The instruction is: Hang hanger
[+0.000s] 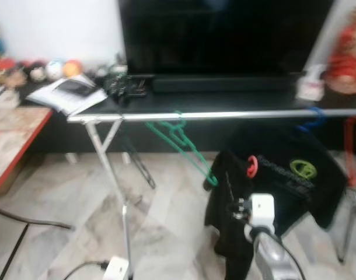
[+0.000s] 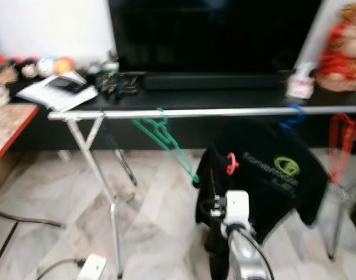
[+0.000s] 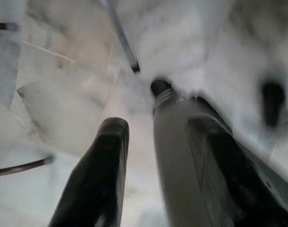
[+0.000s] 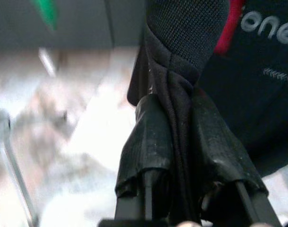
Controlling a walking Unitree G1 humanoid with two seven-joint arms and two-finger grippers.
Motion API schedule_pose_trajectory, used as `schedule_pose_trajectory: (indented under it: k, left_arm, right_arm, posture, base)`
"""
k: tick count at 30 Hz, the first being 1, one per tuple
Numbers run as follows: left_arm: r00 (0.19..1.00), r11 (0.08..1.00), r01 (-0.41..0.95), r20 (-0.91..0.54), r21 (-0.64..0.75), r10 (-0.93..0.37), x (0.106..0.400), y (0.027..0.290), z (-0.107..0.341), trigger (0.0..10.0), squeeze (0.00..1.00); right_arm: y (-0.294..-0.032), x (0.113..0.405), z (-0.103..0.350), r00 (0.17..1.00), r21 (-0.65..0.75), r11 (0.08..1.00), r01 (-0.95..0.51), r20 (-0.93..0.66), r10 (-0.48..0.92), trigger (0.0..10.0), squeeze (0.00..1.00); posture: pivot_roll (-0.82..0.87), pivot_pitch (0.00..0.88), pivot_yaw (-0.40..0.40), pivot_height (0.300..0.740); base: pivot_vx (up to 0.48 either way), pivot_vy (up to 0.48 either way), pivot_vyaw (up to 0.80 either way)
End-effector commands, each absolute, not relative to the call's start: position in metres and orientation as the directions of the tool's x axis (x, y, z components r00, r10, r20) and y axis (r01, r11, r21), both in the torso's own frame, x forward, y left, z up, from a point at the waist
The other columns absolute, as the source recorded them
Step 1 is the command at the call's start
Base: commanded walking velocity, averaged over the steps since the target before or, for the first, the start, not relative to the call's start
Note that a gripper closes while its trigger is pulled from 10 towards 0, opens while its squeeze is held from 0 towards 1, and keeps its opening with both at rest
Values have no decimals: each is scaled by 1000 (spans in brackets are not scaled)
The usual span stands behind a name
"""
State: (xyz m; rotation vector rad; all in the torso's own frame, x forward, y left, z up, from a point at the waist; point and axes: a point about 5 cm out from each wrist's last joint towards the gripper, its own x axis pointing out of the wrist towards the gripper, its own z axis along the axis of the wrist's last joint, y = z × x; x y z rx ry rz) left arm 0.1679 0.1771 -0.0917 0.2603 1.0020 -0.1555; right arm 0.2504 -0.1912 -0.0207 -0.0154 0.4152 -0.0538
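A silver rack rail (image 1: 224,115) runs across in front of me. A green hanger (image 1: 184,143) hangs tilted from it. A black T-shirt (image 1: 283,175) with a green logo hangs in front of the rail on the right, and a red hanger hook (image 1: 252,166) sticks out of a second black shirt in front of it, below rail height. My right gripper (image 4: 174,156) is shut on a bunched fold of that shirt; its white wrist (image 1: 261,210) sits in front of the cloth. My left gripper (image 3: 158,124) hangs low over the marble floor, fingers apart, with a grey pole seen between them.
A blue hook (image 1: 312,119) and a red hanger (image 1: 354,140) are on the rail's right end. The rack's crossed legs (image 1: 111,169) stand at left, with a white power strip (image 1: 115,268) and cables on the floor. Behind are a black console (image 1: 224,96) and a TV (image 1: 224,35).
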Motion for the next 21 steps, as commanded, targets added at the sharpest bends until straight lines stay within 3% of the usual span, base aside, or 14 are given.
schedule_pose_trajectory:
  k: [1, 21]
  left_arm:
    - [445, 956, 266, -895, 124, -8, 141, 176, -103, 10000, 0]
    - [449, 959, 256, -893, 120, -8, 142, 175, -103, 10000, 0]
  right_arm:
    - [-186, 268, -5, 942, -27, 999, 26, -334, -33, 10000, 0]
    - [-188, 269, -4, 943, -27, 999, 36, -330, -43, 10000, 0]
  posture:
    - [-133, 0, 4, 740]
    - [-130, 0, -4, 740]
  base:
    - [-334, 0, 0]
    - [-334, 0, 0]
